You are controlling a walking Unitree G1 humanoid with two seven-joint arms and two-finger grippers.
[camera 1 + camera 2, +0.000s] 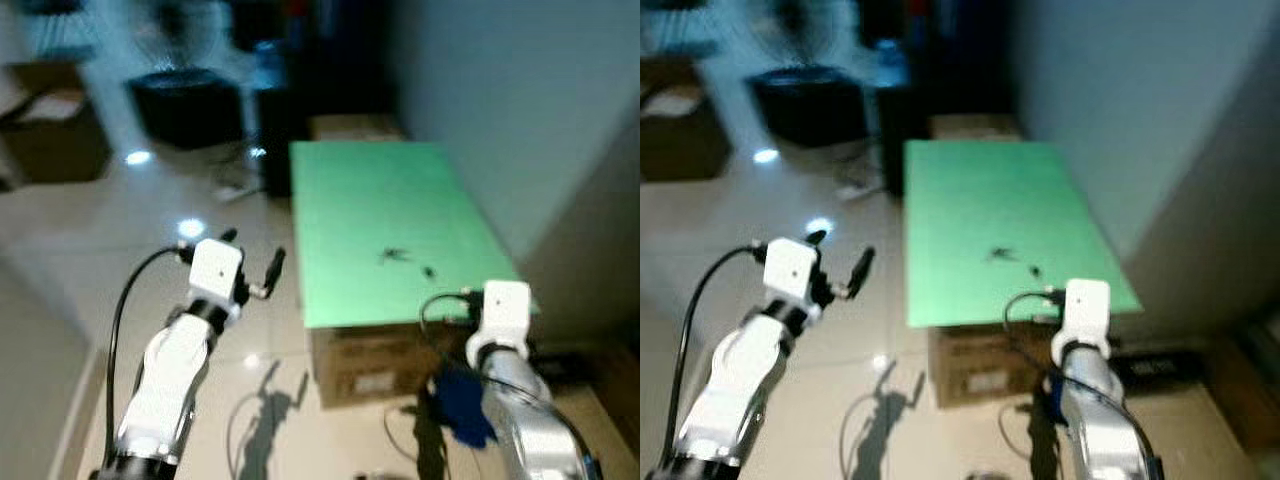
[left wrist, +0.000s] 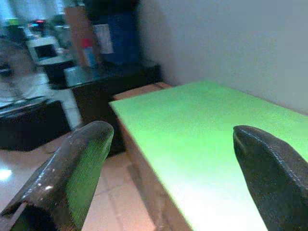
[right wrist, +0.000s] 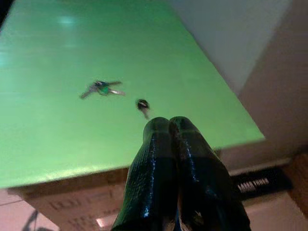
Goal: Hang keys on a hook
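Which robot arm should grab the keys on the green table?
Probably the right. The right gripper already points at the keys over the green table, fingers shut. The left gripper hangs open over the floor, beside it.

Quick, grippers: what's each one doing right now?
Left gripper: open, holding nothing, raised beside the green table.
Right gripper: shut, holding nothing, at the table's near edge, short of the keys.

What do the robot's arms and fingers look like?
Both arms are shiny silver-white tubes ending in a boxy white wrist block. A black cable loops out from each wrist. The left gripper has two long black fingers with rounded, glossy tips. The right gripper has the same black fingers. Something blue sits on the floor behind the right arm.
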